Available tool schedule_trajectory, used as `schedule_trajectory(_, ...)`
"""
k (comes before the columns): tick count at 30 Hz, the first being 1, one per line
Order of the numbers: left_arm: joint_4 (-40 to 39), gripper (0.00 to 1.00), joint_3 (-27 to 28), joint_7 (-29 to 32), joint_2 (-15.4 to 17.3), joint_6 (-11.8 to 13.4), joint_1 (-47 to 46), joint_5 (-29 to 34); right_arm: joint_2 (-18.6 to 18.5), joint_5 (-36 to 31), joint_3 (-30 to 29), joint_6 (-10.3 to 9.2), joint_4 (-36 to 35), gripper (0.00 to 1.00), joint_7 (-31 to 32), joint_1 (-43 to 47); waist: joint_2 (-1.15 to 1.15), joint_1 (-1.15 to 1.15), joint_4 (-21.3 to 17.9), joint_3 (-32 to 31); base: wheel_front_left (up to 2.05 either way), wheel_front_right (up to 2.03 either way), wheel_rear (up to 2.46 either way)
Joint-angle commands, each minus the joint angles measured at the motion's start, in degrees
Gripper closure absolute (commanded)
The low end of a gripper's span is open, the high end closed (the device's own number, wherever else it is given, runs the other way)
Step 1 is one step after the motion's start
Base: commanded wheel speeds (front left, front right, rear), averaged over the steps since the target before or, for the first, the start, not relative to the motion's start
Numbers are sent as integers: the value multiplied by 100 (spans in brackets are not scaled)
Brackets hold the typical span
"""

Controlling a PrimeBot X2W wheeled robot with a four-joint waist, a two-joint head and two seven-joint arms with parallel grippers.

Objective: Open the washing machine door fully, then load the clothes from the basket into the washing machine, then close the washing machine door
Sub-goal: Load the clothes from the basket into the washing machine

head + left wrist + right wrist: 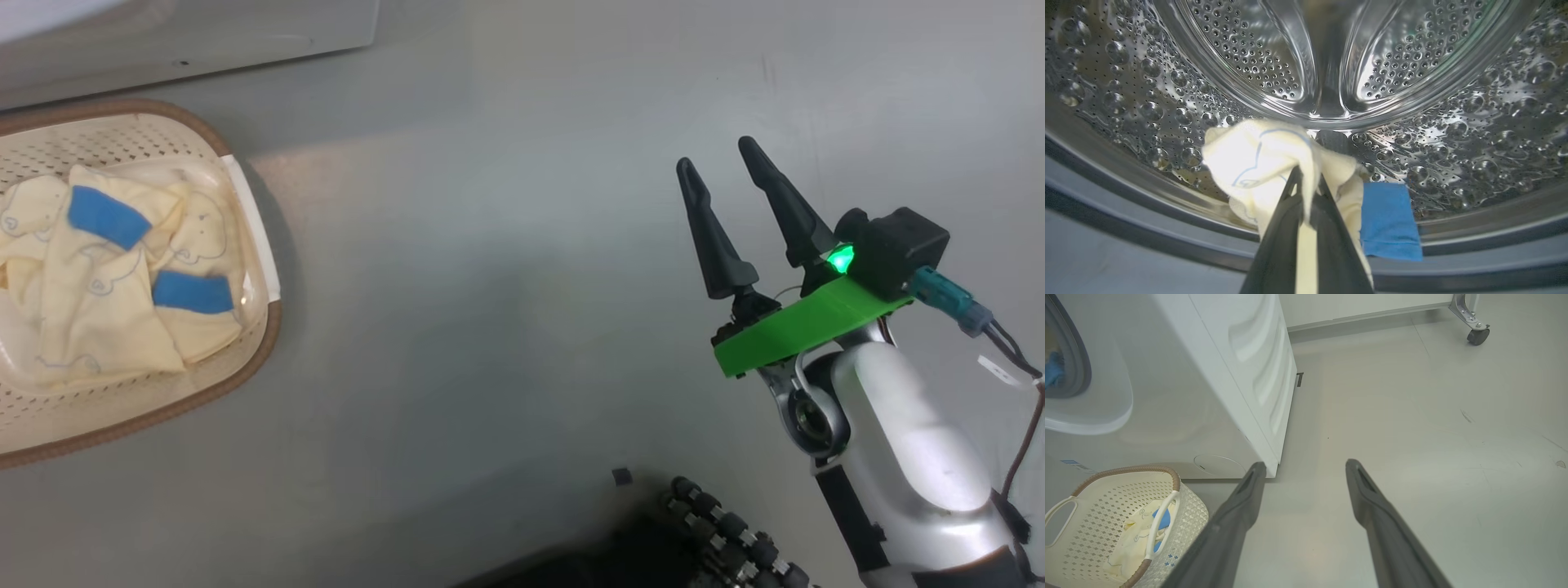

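In the left wrist view my left gripper [1306, 176] is shut on a pale yellow garment [1257, 159] with a blue patch [1388, 220]. It holds it just inside the perforated steel drum [1331, 61] of the washing machine [1180, 375], above the grey gasket [1126, 220]. More of the clothes [106, 269] lie in the cream basket [245, 359] on the floor in front of the machine. My right gripper [717, 158] hangs open and empty over bare floor, well to the right of the basket [1094, 498]. The washing machine door is out of view.
The washer's white side panel [1261, 367] stands left of my right gripper [1304, 467]. A wheeled metal frame leg [1474, 330] stands at the far right by the wall. My dark base and cable chain [727, 523] sit low in the head view.
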Motion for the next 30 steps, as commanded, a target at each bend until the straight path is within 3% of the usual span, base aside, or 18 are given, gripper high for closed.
schedule_trajectory(1,-123,100,169,25,374,-16,-251,76,16,27,90,58,-165,0,-54,97,0,0,-72,100,0,0,0)
schedule_trajectory(8,108,100,-9,5,595,-159,-970,434,30,42,124,58,-205,0,-54,27,0,0,-223,462,0,0,0)
schedule_trajectory(20,634,100,16,-1401,631,-180,-1850,890,45,123,222,58,-250,0,-55,-91,0,0,-341,795,0,0,0)
schedule_trajectory(29,1319,100,16,-1325,455,-392,-2120,698,50,135,289,58,-201,0,-55,-131,0,0,-296,889,0,0,0)
schedule_trajectory(30,1382,80,23,-1287,425,-403,-2146,663,50,135,295,58,-191,0,-55,-138,0,0,-292,889,0,0,0)
